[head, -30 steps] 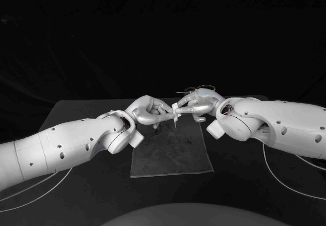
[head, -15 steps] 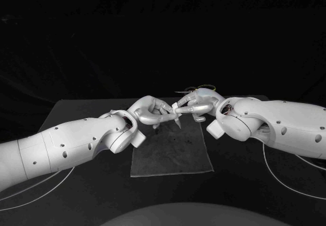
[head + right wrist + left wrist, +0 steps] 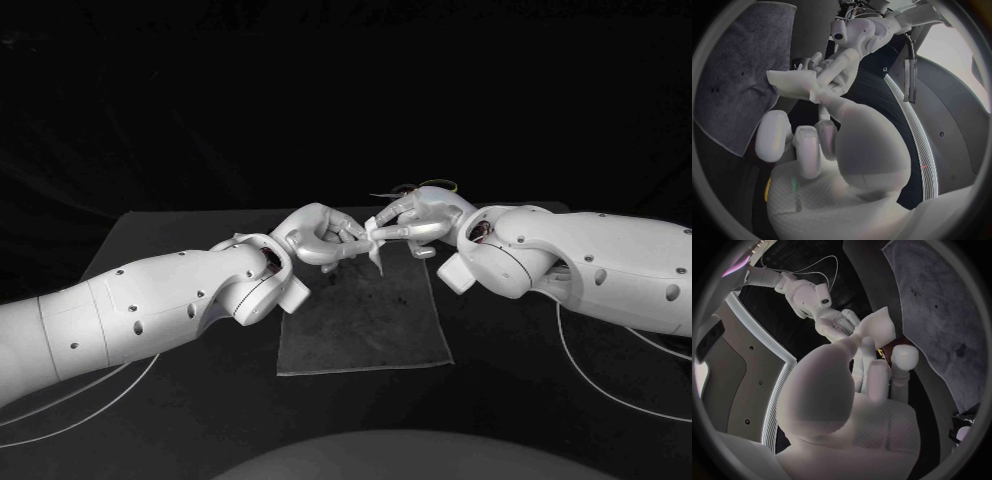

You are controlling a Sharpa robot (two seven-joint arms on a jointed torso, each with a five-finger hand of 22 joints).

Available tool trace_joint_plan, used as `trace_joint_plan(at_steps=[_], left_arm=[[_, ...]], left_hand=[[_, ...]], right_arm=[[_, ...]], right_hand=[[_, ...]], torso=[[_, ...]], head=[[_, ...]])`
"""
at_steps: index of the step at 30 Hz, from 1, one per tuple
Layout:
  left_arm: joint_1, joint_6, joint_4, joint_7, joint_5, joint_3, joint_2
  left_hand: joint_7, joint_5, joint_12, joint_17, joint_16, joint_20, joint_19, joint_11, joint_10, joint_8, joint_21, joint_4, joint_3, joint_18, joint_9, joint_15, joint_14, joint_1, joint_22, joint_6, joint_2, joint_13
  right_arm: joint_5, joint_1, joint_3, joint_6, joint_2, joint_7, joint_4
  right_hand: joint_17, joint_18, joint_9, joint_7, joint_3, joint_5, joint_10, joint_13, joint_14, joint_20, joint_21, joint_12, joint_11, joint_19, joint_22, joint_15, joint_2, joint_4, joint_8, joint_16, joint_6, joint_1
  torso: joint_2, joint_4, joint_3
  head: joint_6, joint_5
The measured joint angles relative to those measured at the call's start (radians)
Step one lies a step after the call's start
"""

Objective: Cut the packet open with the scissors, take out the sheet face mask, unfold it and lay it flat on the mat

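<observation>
A small, still-folded white sheet mask (image 3: 375, 252) hangs between my two hands above the far end of the grey mat (image 3: 364, 325). My left hand (image 3: 320, 236) pinches it from one side and my right hand (image 3: 417, 222) pinches it from the other, fingertips almost touching. In the left wrist view the mask (image 3: 877, 328) juts out past my left hand (image 3: 861, 390), with the right hand (image 3: 832, 323) behind it. In the right wrist view the mask (image 3: 792, 83) sits at the tips of my right hand (image 3: 826, 140), and the left hand (image 3: 839, 62) grips its far side.
The mat (image 3: 942, 315) lies flat on the black table (image 3: 173, 240), below and nearer than the hands. A thin looped thing (image 3: 428, 186), perhaps the scissors' handles, shows behind the right hand. Thin white cables (image 3: 606, 390) trail from both arms over the table.
Both hands have stayed together on the mask. Its hanging tip has shifted slightly; nothing was let go.
</observation>
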Motion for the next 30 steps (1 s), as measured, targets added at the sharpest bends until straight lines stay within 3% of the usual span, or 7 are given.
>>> trace_joint_plan(at_steps=[9, 16, 20, 23, 26, 30], left_arm=[[0.0, 0.005, 0.0, 0.009, 0.017, 0.0, -0.003], [-0.001, 0.015, 0.0, 0.012, 0.028, 0.0, -0.004], [-0.001, 0.019, 0.001, 0.013, 0.035, -0.001, -0.005], [-0.001, 0.021, 0.001, 0.013, 0.041, 0.0, -0.005], [0.0, 0.023, 0.001, 0.014, 0.048, 0.0, -0.004], [0.0, 0.024, 0.001, 0.011, 0.055, 0.0, -0.004]], left_hand=[[0.003, 0.002, 0.0, 0.0, 0.0, 0.0, 0.0, 0.0, 0.0, 0.016, 0.0, 0.014, 0.025, 0.0, 0.001, 0.0, 0.0, -0.019, 0.002, -0.028, 0.035, 0.01], [0.003, 0.002, 0.003, 0.002, 0.0, 0.0, 0.0, 0.0, 0.0, 0.019, 0.0, 0.018, 0.028, 0.0, 0.001, 0.0, 0.0, -0.028, 0.002, -0.032, 0.044, 0.013], [0.003, 0.002, 0.006, 0.009, 0.004, 0.0, 0.0, -0.002, -0.003, 0.02, 0.007, 0.014, 0.036, 0.0, 0.001, 0.0, 0.0, -0.03, 0.008, -0.032, 0.046, 0.017], [0.001, 0.002, 0.011, 0.018, 0.009, 0.0, 0.0, -0.004, -0.004, 0.021, 0.014, 0.007, 0.049, 0.0, 0.001, -0.002, 0.002, -0.03, 0.019, -0.034, 0.046, 0.023], [0.001, 0.0, 0.011, 0.029, 0.012, -0.007, 0.007, -0.004, -0.005, 0.021, 0.023, 0.0, 0.061, -0.015, 0.001, -0.005, 0.005, -0.03, 0.031, -0.034, 0.046, 0.029], [0.003, 0.001, 0.017, 0.051, 0.02, -0.009, 0.02, -0.004, -0.004, 0.021, 0.043, -0.014, 0.101, -0.015, 0.001, -0.01, 0.018, -0.04, 0.058, -0.039, 0.036, 0.037]], right_arm=[[-0.005, 0.0, 0.0, 0.001, 0.003, -0.001, -0.01], [-0.008, -0.001, 0.0, 0.001, 0.008, -0.001, -0.016], [-0.008, -0.002, 0.0, 0.002, 0.011, 0.001, -0.019], [-0.007, -0.003, 0.0, 0.002, 0.013, 0.003, -0.019], [-0.004, -0.004, 0.0, 0.002, 0.014, 0.007, -0.019], [0.003, -0.004, 0.0, 0.002, 0.013, 0.018, -0.019]], right_hand=[[0.0, 0.0, 0.006, 0.001, 0.0, 0.0, -0.002, 0.0, 0.0, 0.002, -0.004, -0.013, 0.002, -0.006, 0.0, 0.0, 0.0, 0.0, 0.005, -0.002, -0.002, -0.006], [0.001, 0.001, 0.006, 0.0, -0.001, -0.001, -0.002, 0.0, 0.0, 0.003, -0.016, -0.031, 0.002, -0.011, 0.0, 0.0, 0.002, 0.001, 0.005, -0.002, -0.004, -0.012], [0.001, 0.017, 0.042, 0.013, -0.027, -0.001, -0.012, 0.004, -0.002, 0.007, -0.053, -0.093, 0.012, -0.032, -0.001, 0.002, 0.002, 0.027, 0.003, -0.017, -0.038, -0.041], [0.001, 0.017, 0.04, 0.026, -0.065, 0.001, -0.034, -0.002, -0.001, 0.014, -0.084, -0.144, 0.023, -0.05, -0.001, 0.003, -0.008, 0.059, -0.011, -0.03, -0.052, -0.095], [0.001, 0.017, 0.022, 0.039, -0.099, 0.001, -0.052, -0.002, 0.002, 0.021, -0.107, -0.177, 0.034, -0.062, -0.001, 0.013, -0.031, 0.088, -0.032, -0.04, -0.079, -0.124], [0.001, 0.017, 0.014, 0.04, -0.137, 0.001, -0.059, -0.004, 0.002, 0.023, -0.117, -0.185, 0.037, -0.066, -0.001, 0.013, -0.047, 0.118, -0.036, -0.043, -0.083, -0.14]], torso=[[0.0, 0.0001, 0.0003], [0.0, -0.0003, 0.0005], [0.0, -0.0003, 0.0006], [0.0, -0.0003, 0.0006], [0.0, -0.0004, 0.0009], [0.0, -0.0005, 0.0009]], head=[[0.0, -0.001], [-0.001, -0.002], [-0.003, -0.002], [-0.003, -0.001], [-0.003, 0.0], [-0.003, 0.0]])
